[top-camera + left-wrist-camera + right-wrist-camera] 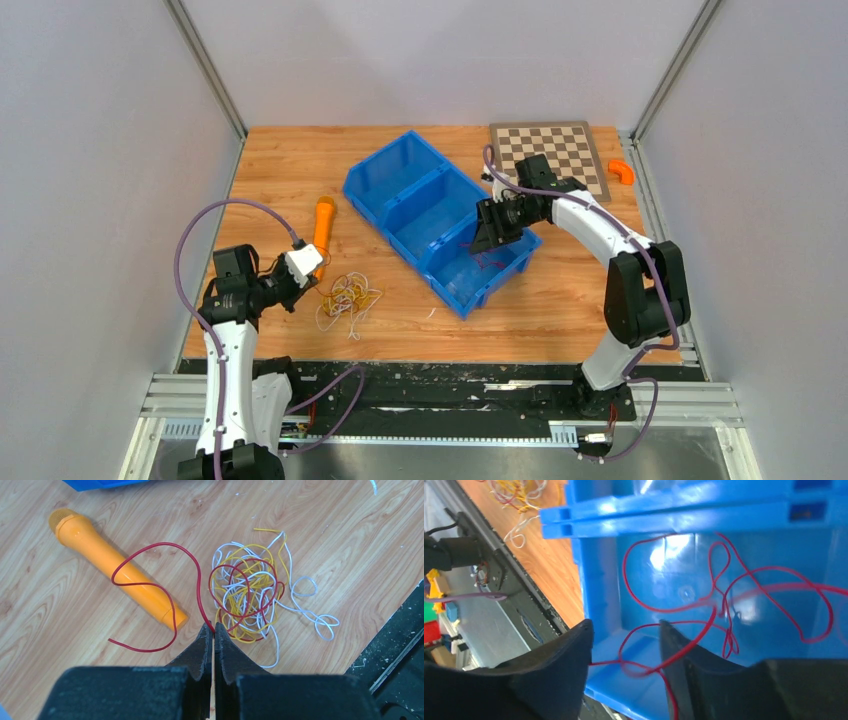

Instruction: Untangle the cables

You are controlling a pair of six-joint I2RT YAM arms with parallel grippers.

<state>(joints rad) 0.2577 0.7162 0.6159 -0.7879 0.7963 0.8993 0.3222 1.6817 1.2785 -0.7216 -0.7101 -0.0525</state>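
A tangle of cables [348, 297] in white, yellow and red is seen lying on the wooden table [280, 170] towards its near-left corner, a short way in from the near edge. One red wire [150, 585] is drawn out of the heap to the side, where it loops over the body of an orange toy microphone [115, 567] and ends loose on the wood; its other part is pinched between the tips of the left gripper [214, 628], whose jaws are pressed tightly together just beside the tangle. The microphone is laid on the left part of the table, just beyond the heap. A blue bin [440, 215] with three compartments is set diagonally across the middle of the table, running from the far edge down towards the near-right. The right gripper [624, 650] is held over the compartment nearest the near edge, its jaws spread wide apart and clamped on nothing. Several red strands [724, 595] are spread in loose curves on the floor of that compartment, and one of them is seen crossing the gap between the spread fingers. A chessboard [552, 155] is placed at the far-right corner, with a small orange piece [622, 171] just beside it at the right edge.
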